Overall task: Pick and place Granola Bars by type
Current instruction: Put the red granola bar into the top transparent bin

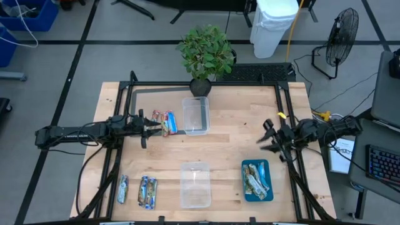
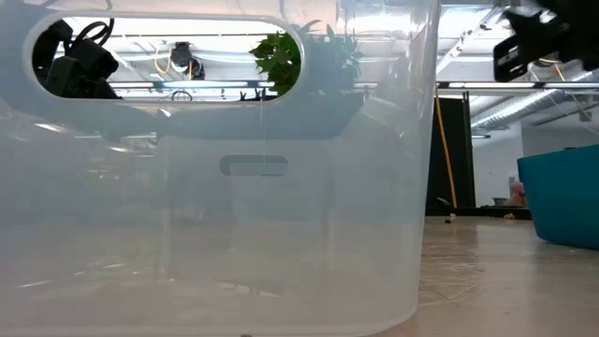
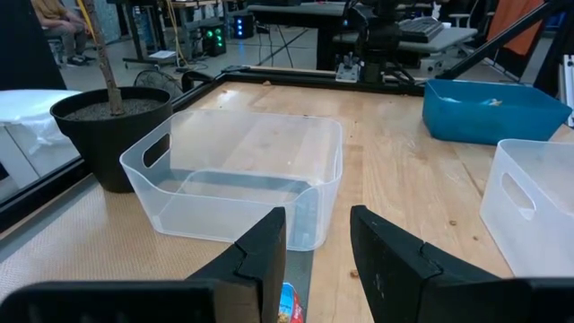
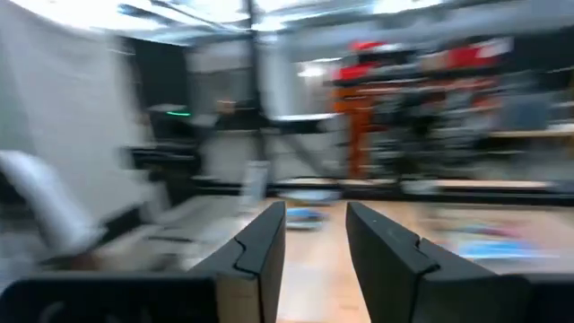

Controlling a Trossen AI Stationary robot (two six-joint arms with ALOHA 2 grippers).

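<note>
Bars (image 1: 165,122) in red-blue wrappers lay just beside the far clear tub (image 1: 195,115), under the left gripper (image 1: 152,127), fingers parted, grasping nothing. Right gripper (image 1: 270,137) hung released near the teal tray (image 1: 257,181) holding more bars (image 1: 255,178).

Clear glossy plastic tub (image 3: 238,184) on pale matt wooden table (image 1: 237,125)

Three red-blue granola bars (image 1: 165,122) lie flat side by side on the worktop, just beside the far clear tub. Near the front edge lie one blue-white bar (image 1: 123,189) and two more blue-white bars (image 1: 147,191) side by side. Several green-gold bars (image 1: 255,179) are piled in the teal tray.
</note>
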